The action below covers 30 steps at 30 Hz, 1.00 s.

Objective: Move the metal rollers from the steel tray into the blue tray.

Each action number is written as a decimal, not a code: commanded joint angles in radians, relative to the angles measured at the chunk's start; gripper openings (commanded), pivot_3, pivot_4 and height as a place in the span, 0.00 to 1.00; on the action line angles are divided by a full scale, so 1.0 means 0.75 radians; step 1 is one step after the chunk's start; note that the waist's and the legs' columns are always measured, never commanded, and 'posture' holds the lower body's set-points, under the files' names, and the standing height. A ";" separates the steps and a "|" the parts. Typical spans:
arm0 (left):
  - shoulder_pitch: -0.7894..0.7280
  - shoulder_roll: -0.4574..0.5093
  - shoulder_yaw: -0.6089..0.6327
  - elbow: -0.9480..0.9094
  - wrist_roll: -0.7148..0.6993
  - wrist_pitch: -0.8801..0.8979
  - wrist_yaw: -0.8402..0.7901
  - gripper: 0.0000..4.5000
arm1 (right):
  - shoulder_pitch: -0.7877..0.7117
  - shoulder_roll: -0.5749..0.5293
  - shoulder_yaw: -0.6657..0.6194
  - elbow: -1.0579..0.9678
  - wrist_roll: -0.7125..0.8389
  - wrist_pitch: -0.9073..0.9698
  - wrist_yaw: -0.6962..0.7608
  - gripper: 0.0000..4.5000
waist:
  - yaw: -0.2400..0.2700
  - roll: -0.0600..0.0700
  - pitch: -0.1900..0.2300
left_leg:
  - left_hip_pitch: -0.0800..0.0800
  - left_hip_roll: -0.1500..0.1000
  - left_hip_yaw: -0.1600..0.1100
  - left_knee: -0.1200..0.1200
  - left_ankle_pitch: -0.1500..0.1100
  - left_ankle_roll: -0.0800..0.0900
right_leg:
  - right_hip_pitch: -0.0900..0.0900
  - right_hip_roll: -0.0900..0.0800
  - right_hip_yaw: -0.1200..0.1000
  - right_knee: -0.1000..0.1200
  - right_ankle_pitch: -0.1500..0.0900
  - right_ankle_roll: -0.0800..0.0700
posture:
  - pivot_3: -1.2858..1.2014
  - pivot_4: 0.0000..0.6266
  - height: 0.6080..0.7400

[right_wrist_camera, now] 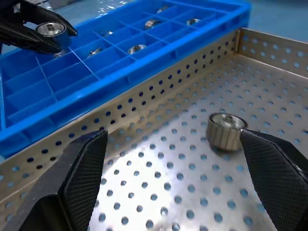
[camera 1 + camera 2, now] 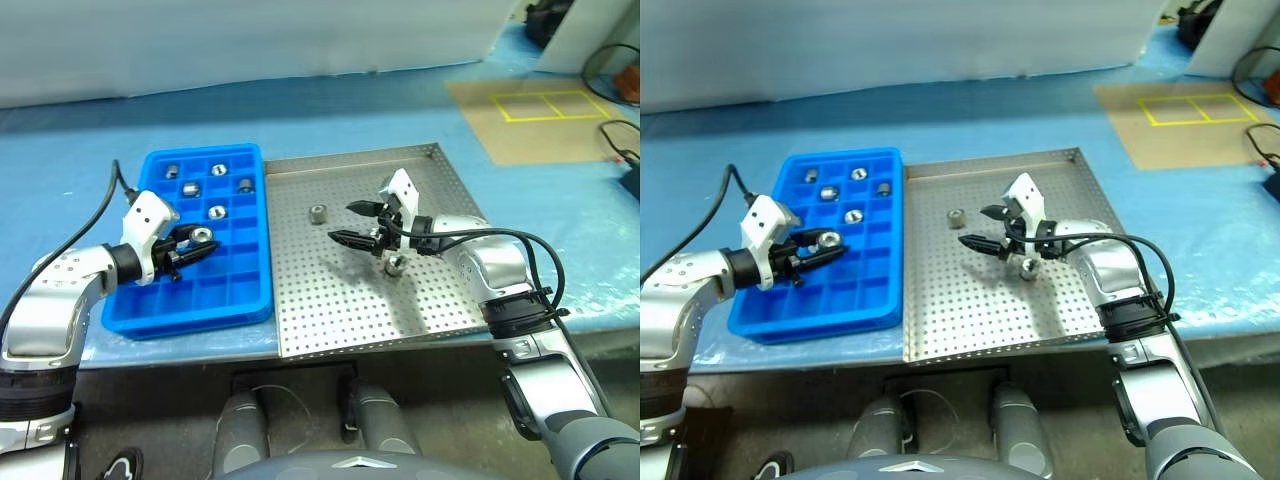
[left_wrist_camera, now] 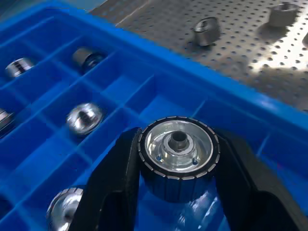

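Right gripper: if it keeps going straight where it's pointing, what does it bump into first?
Probably the metal roller lying ahead between the open right gripper fingers on the steel tray, though depth is hard to judge.

In the left wrist view, the left gripper's fingers cover both flanks of the held roller — its underside is hidden, and the fingers run off the frame edge. A roller in the blue tray is cut at the bottom edge. In the head view, the right gripper hides part of a roller — the steel tray beneath stays partly covered.
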 commanded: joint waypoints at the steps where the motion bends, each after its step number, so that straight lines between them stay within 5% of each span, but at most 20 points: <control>1: 0.048 -0.027 0.115 -0.089 -0.013 -0.038 0.140 0.49 | -0.037 0.020 0.020 0.025 -0.022 -0.053 0.044 1.00 | 0.032 0.000 0.000 | 0.000 0.000 0.000 0.000 0.000 0.000 | 0.000 0.000 0.000 0.000 0.000 0.000 | 0.46 0.24 1.00; 11: 0.285 -0.010 0.039 -0.242 -0.117 0.048 0.126 0.49 | -0.029 0.035 0.019 0.011 -0.037 -0.053 0.073 1.00 | 0.058 -0.001 -0.001 | 0.002 0.000 0.001 0.000 0.001 -0.001 | 0.000 -0.001 0.002 0.002 0.000 0.000 | 0.46 0.24 1.00; 18: 0.434 0.128 -0.001 -0.309 -0.209 0.146 0.007 0.49 | 0.004 0.024 0.009 -0.022 -0.042 -0.034 0.053 1.00 | 0.051 -0.001 -0.001 | 0.006 0.000 0.001 -0.002 0.003 -0.005 | -0.001 0.001 0.003 0.007 -0.001 0.000 | 0.45 0.24 1.00; 30: 0.423 0.218 0.063 -0.185 -0.241 0.111 -0.004 0.49 | 0.031 0.008 -0.001 -0.076 -0.029 0.003 0.040 1.00 | 0.042 -0.001 -0.001 | 0.014 -0.001 0.003 -0.007 0.005 -0.009 | -0.001 0.002 0.008 0.011 -0.003 -0.002 | 0.44 0.24 1.00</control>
